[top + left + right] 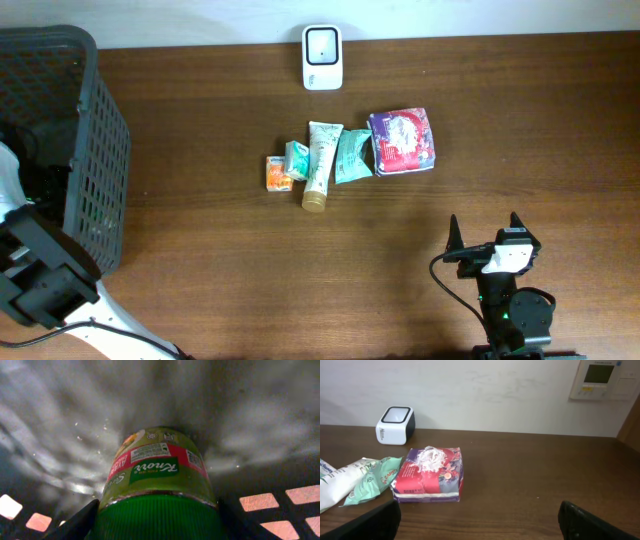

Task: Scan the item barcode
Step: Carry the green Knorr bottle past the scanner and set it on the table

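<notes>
The green jar [157, 467] sits inside the basket [100, 160] at the left end of the table, and from overhead I can't see it at all. On the left wrist view it lies dead ahead of the left gripper [157, 521]. Its long axis runs straight away from the camera, with the ribbed green cap [159, 517] nearest me and the base pointing at the basket floor. One finger stands on each side of that cap, set partway in. The pads are pressing on it. There's a small printed patch on the label's right side, too small for me to call a barcode.

The left arm is plainly the one for this. The right gripper [485, 228] hangs wide and empty at the near right, well apart from the basket. The white scanner [322, 57] is at the far edge, well to the right of the basket. My guess is the jar needs lifting out cap-first, along its own axis, then carrying across.
</notes>
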### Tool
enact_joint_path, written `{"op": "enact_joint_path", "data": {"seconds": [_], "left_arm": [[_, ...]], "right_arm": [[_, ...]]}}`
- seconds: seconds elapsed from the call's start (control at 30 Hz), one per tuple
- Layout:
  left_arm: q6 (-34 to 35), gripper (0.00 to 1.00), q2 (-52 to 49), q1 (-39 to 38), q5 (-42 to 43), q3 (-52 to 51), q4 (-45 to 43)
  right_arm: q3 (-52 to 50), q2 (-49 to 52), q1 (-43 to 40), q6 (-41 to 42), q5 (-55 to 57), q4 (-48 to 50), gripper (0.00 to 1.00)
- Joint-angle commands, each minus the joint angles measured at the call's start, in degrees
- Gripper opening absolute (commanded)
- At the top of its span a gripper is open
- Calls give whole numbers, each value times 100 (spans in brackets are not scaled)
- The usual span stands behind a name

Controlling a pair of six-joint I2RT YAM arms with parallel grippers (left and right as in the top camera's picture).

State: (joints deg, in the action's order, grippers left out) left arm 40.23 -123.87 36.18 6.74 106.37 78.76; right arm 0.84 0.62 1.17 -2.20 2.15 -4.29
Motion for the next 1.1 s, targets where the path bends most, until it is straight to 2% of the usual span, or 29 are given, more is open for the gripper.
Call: {"op": "enact_joint_path", "data": {"seconds": [0.0,0.1,0.3,0.53,0.73,0.93,1.07], "left_arm": [[0,41,149,48,55,26,-96],[0,33,155,63,55,393,-35],[-4,31,181,74,55,1786,380],[-262,32,212,68,197,5180,1272],[-260,32,455,33,1038,7335,1486],[-260,33,1167,-850,1744,7326,1449],[-455,38,1071,-2114,1792,7176,1637]], "right_arm": [[-52,-44,31,-39,68,-15,99],[-52,-42,31,-39,68,-13,99],[-52,-42,31,-42,68,-13,99],[-52,-42,31,-39,68,-13,99],[-52,-42,31,-39,68,-13,99],[-52,-42,31,-39,68,-15,99],[-52,-44,31,-39,68,-15,99]]}}
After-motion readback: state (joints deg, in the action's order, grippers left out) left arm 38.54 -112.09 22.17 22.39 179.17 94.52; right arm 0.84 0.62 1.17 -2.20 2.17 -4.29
